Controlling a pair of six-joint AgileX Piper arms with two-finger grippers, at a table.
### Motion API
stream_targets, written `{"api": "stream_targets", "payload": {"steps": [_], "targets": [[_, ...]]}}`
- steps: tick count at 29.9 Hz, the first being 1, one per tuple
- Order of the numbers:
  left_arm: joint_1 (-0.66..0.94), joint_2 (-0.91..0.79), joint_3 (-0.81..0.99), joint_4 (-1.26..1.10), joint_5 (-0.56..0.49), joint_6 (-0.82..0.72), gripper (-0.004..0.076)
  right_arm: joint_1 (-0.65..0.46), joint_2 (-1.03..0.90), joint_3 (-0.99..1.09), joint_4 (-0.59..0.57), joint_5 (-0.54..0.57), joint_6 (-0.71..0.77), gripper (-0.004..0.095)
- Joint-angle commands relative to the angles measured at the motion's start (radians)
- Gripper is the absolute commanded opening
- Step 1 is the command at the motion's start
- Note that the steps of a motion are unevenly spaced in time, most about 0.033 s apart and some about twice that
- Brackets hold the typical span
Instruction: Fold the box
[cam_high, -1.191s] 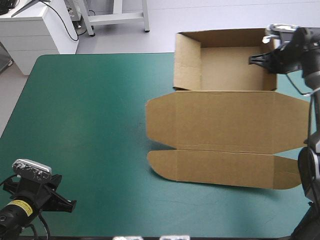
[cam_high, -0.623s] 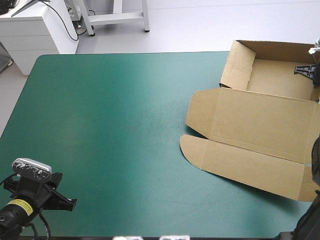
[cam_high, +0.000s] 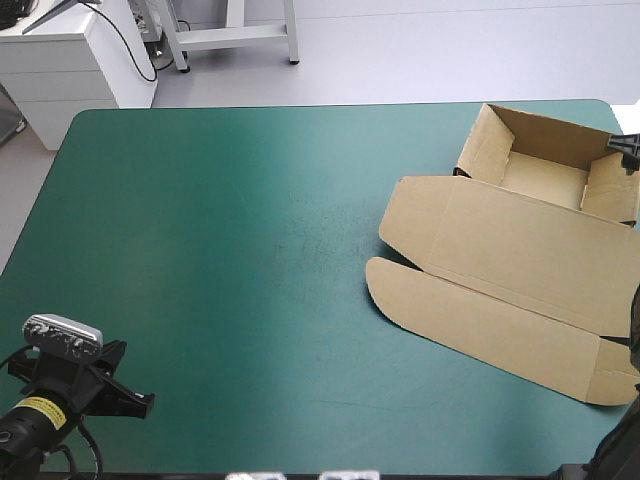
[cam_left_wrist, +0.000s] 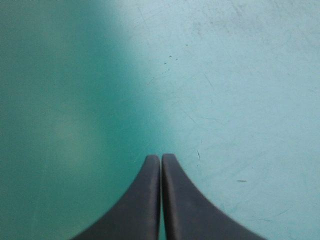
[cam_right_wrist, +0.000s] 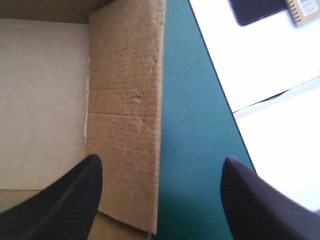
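Near 8 o'clock on the teal-green cover (cam_high: 200, 250) the left gripper (cam_left_wrist: 161, 159) sits parked as before, jaws pressed together on nothing. The box (cam_high: 510, 270) has slid from the table's middle out toward 2 o'clock and swung clockwise, its open tray (cam_high: 545, 175) now by the far right corner and its lid (cam_high: 520, 290) flat toward 4 o'clock. At 3 o'clock the right gripper (cam_right_wrist: 161, 165) straddles the tray's side wall (cam_right_wrist: 125, 100), jaws spread wide and not gripping, so I judge this a repositioning, with the walls already up.

High view overlooks the table (cam_high: 200, 250); right wrist view (close) shares the box (cam_high: 520, 240).
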Motion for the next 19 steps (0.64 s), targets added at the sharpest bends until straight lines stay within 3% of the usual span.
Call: {"api": "stream_targets", "payload": {"steps": [1, 3, 5, 10, 14, 19], "targets": [[-0.007, 0.006, -0.025, 0.000, -0.071, -0.011, -0.0008, -0.005, -0.162, -0.032, 0.032, -0.001, -0.025, 0.0628], [-0.007, 0.006, -0.025, -0.008, -0.072, -0.017, -0.0008, -0.005, -0.201, -0.029, 0.082, -0.001, -0.057, 0.0608], [-0.007, 0.006, -0.025, -0.021, -0.073, -0.017, -0.0008, 0.002, -0.237, -0.029, 0.148, -0.001, -0.087, 0.0494], [-0.007, 0.006, -0.025, -0.039, -0.075, -0.017, -0.0008, 0.076, -0.319, 0.019, 0.285, -0.001, -0.149, -0.0027], [-0.007, 0.006, -0.025, -0.039, -0.096, -0.017, -0.0008, 0.205, -0.404, 0.167, 0.278, -0.009, -0.183, 0.0001], [-0.007, 0.006, -0.025, -0.044, -0.126, -0.021, -0.0008, 0.358, -0.512, 0.373, 0.269, -0.120, -0.196, -0.0001]]}}
